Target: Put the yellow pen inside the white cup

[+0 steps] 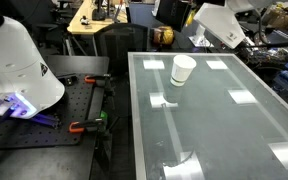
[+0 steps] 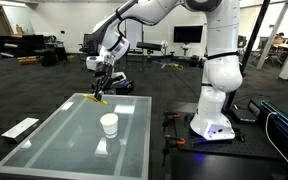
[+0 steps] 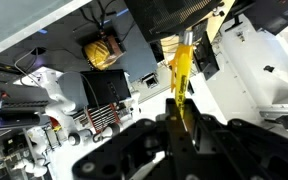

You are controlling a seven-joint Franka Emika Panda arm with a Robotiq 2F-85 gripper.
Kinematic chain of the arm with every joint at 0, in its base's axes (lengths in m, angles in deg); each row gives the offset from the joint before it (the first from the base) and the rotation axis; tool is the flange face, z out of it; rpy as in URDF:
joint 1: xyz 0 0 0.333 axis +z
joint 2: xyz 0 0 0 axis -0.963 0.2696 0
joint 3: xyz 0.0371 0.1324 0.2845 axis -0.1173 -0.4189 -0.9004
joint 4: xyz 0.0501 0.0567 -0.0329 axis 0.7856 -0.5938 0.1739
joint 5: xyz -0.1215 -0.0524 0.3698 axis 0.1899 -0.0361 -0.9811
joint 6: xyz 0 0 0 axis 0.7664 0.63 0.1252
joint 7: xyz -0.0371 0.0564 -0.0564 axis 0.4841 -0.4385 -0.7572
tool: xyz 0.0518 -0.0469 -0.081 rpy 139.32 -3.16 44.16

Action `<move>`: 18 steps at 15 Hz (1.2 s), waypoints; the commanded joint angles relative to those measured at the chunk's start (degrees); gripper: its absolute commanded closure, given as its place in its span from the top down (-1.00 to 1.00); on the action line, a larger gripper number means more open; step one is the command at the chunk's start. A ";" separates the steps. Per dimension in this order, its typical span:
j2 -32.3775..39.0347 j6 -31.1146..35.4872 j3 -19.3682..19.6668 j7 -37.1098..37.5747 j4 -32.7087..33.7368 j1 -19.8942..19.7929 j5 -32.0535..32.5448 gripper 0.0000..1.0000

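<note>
1. Holding the yellow pen (image 3: 182, 72) off the surface (image 2: 69, 135) – the gripper (image 3: 180, 122) has its jaws narrowed onto the pen's lower part in the wrist view. The rest of the pen sticks out past them.
2. In an exterior view the white arm (image 2: 159, 12) reaches from its base (image 2: 212, 120) on the right over to the far edge of the glass surface. The pen is held roughly level, high over that edge. Its tip is clear of the glass.
3. White cup (image 2: 109, 124) stands upright, mouth open, around the middle of the surface. It is nearer than the pen, slightly to its right, and clearly apart from it.
4. Nothing shows inside the cup from this angle – the pen is outside it, in the jaws.
5. Glass shows the cup's reflection just below it.
</note>
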 commanded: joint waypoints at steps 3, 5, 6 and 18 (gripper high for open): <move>0.76 0.35 0.57 -1.71 0.19 -0.36 -0.81 -0.94; 1.13 0.88 0.90 -2.57 -0.12 -0.68 -0.70 -0.94; 1.43 0.81 1.05 -3.08 -0.19 -0.88 -0.77 -0.94; 6.35 0.84 1.51 -19.72 -0.54 -2.22 -3.15 -0.94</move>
